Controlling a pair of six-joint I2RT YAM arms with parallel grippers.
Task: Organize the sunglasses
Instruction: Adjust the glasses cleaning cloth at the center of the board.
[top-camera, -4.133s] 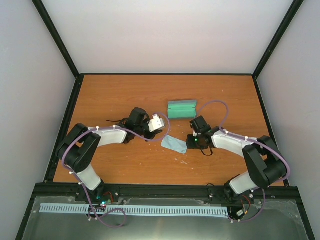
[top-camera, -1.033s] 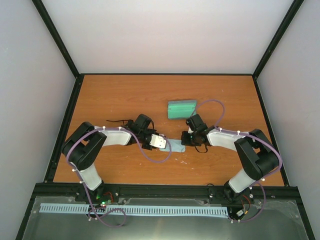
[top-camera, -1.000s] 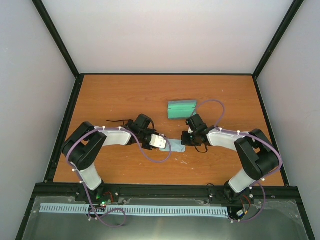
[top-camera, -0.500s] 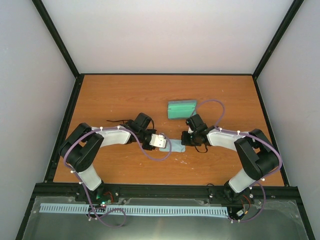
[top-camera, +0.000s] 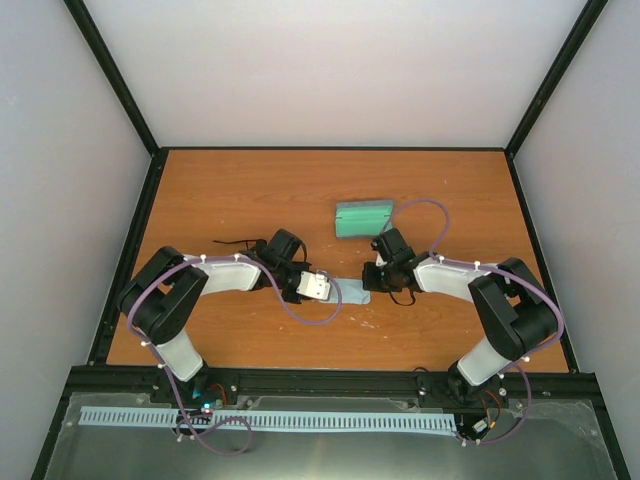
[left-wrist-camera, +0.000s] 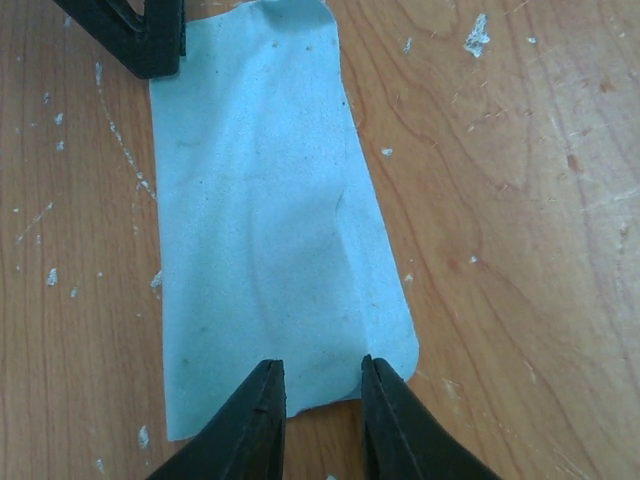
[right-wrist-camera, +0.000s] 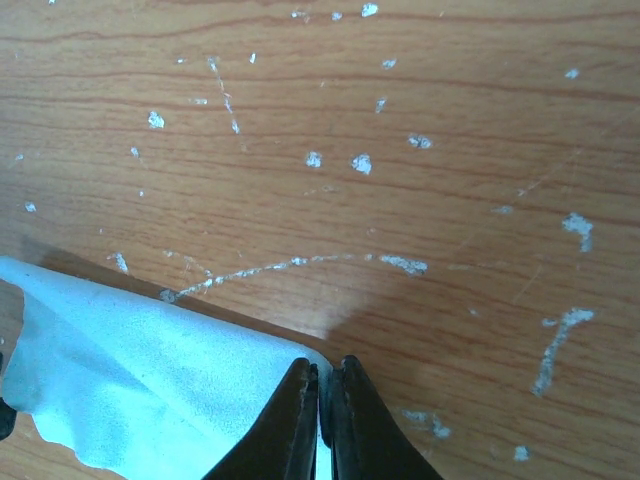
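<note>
The pale blue cloth (left-wrist-camera: 265, 210) lies flat on the wooden table between my two grippers, also visible from above (top-camera: 352, 292). My left gripper (left-wrist-camera: 318, 385) is open by a narrow gap, with its fingertips resting over the cloth's near edge. At the opposite end, my right gripper (right-wrist-camera: 322, 395) is shut on a corner of the cloth (right-wrist-camera: 150, 400). The right gripper's black fingers (left-wrist-camera: 140, 40) show at the top left of the left wrist view. Thin black sunglasses (top-camera: 228, 242) lie behind the left forearm, partly hidden. The open case (top-camera: 362, 218) with its green inside sits just beyond the right gripper (top-camera: 371, 282).
Black rails edge the table on the left (top-camera: 125, 260) and right (top-camera: 540, 250). The wood is scuffed with white flecks (right-wrist-camera: 360, 160). A purple cable (top-camera: 310, 315) loops from the left arm beside the cloth. Bare wood stretches behind the case.
Since four seconds ago both grippers came down to the cloth, which now lies stretched out. Over the last second the left jaws narrowed and parted a little again; the arms hardly moved.
</note>
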